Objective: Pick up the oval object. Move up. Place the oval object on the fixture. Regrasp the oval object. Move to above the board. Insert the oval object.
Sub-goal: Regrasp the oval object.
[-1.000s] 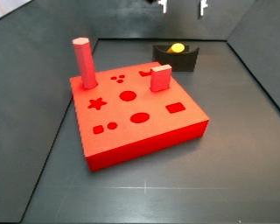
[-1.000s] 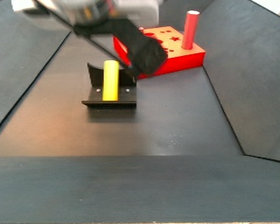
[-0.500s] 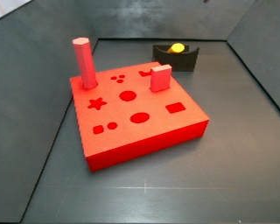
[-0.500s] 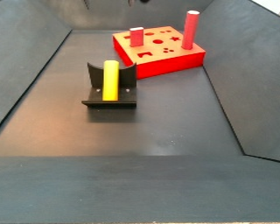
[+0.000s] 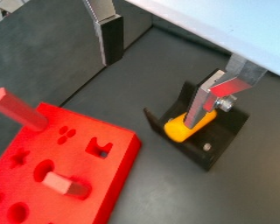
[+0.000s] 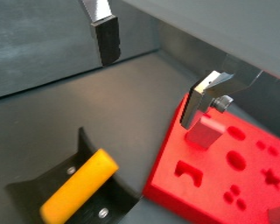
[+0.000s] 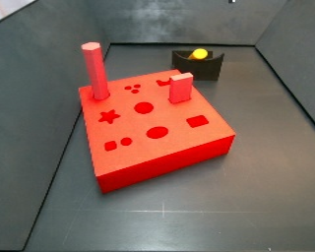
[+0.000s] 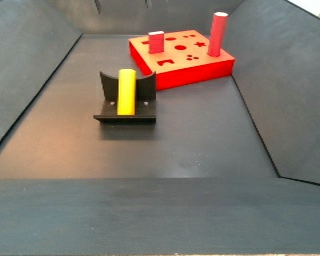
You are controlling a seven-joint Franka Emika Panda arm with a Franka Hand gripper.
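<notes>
The oval object [image 8: 124,90] lies in the fixture [image 8: 125,115], apart from the board [image 8: 182,58], with the tool [image 5: 166,48] overhead.

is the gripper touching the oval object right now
Apart. In a wrist view the gripper has open fingers with nothing between them, well clear of the oval object resting on the fixture; both side views show just its fingertips at the top edge.

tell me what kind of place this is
Likely a robot test cell for peg insertion: a dark walled bin, a red board with shaped holes, a yellow oval object on the fixture, the open hand raised above.
</notes>
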